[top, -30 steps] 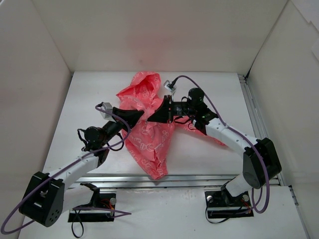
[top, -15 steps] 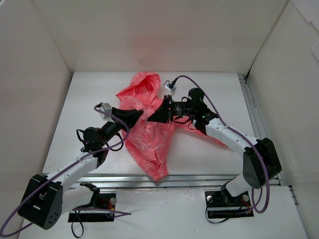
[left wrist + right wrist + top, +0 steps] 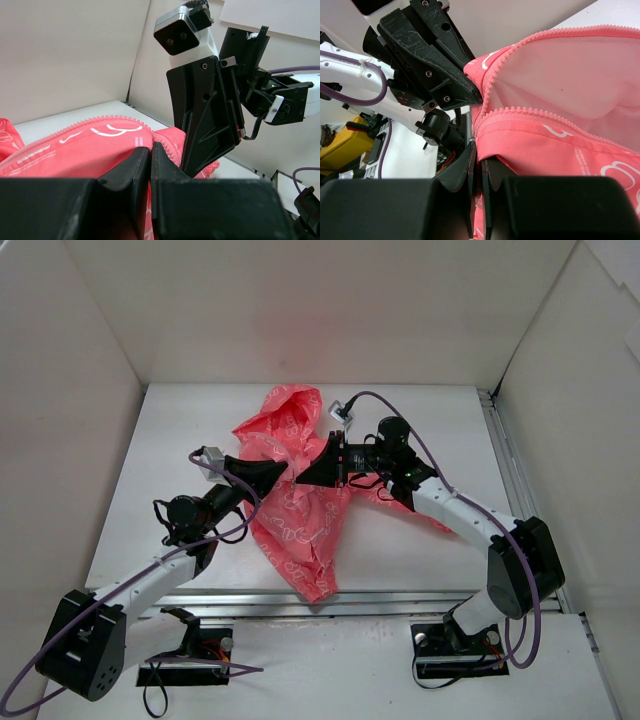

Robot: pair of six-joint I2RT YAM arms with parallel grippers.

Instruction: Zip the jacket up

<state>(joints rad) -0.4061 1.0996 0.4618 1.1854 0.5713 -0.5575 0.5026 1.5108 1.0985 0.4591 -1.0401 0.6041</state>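
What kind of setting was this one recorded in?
Probably a lab test cell rather than a home: plain white panels box in a white table, an aluminium rail runs along its right edge, and the jacket lies between two cabled arms.

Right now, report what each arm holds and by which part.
Both arms' jaws are shut on the coral-pink patterned rain jacket: each pinches a zipper-toothed front edge, near where the two tooth rows converge.

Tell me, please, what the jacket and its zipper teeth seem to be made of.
Jacket: thin synthetic fabric, likely a coated rainwear weave; coral pink with white print, it crumples softly and light glows through it. Zipper teeth: probably moulded plastic, the same pink, chunky and matt.
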